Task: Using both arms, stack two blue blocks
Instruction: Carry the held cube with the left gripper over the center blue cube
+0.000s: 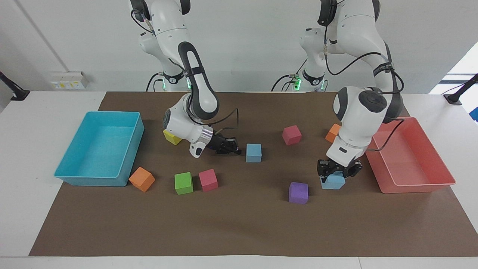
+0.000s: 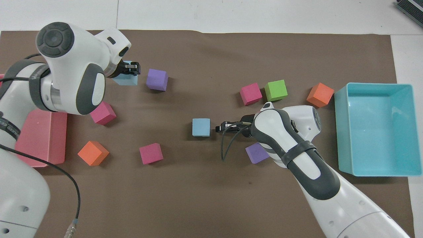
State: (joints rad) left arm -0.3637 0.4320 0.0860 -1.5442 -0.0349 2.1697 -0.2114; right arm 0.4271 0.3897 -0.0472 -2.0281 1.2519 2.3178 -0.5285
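Left gripper (image 1: 338, 172) is clamped on one blue block (image 1: 333, 182), lifted off the brown mat (image 1: 239, 224) and hanging over it beside the purple cube (image 1: 298, 192), near the red tray (image 1: 410, 179). It looks like the block is held from the top so its flat bottom can sit down on something. Right gripper (image 1: 233, 148) is low over the middle of the mat, pinched shut with nothing in it, just beside the other blue block (image 1: 253, 152). That block sits flat on the mat. I think the right gripper is there to keep that block from sliding while the lifted one comes over. The two blue blocks are well apart, so the stacking is not done yet. Pink, green, orange and yellow cubes lie around and should stay put.
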